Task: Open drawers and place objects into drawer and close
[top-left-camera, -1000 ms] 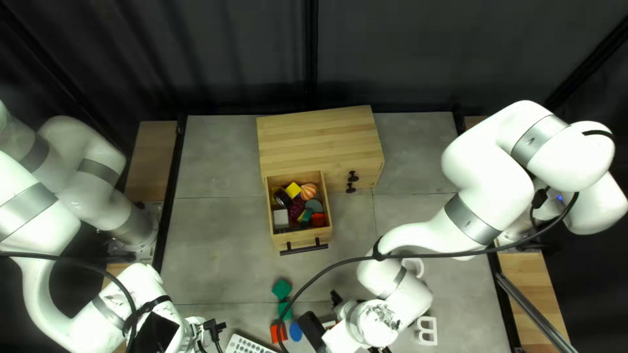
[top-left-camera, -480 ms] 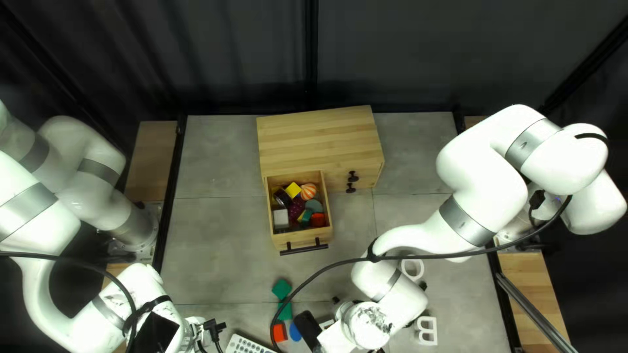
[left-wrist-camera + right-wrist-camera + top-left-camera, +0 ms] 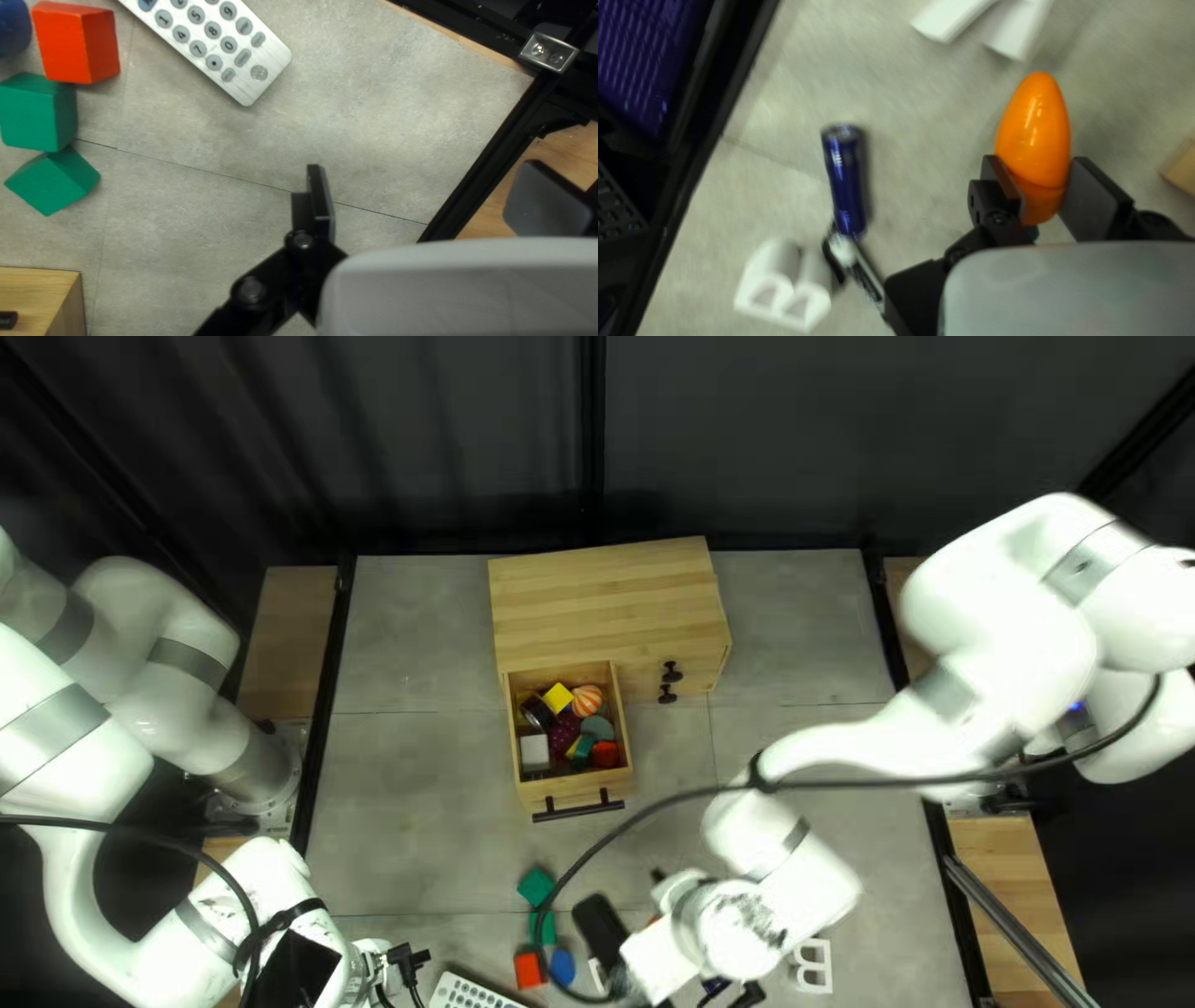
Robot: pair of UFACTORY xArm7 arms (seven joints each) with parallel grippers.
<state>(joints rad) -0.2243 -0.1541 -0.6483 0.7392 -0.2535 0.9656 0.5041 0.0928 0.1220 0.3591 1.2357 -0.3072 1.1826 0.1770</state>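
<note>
In the top left view the light wooden cabinet has its left drawer pulled out, with several small coloured objects inside. Mostly covered by its arm, my right gripper is below and right of that drawer. An orange egg-shaped object sits between the two fingers of my right gripper, which is shut on it. My left gripper stays at the lower left; in its wrist view my left gripper is open above bare table. Two green blocks and a red-orange block lie ahead and to one side of it.
A silver remote lies ahead of my left gripper. A blue cylinder, a marker and a white letter B lie beside my right gripper; a white V-shaped piece is ahead of it. A cable hangs along the right arm.
My right arm has swung toward the right and farther from the near edge in the top left view, carrying the orange object. The left arm and the drawer have kept their places.
</note>
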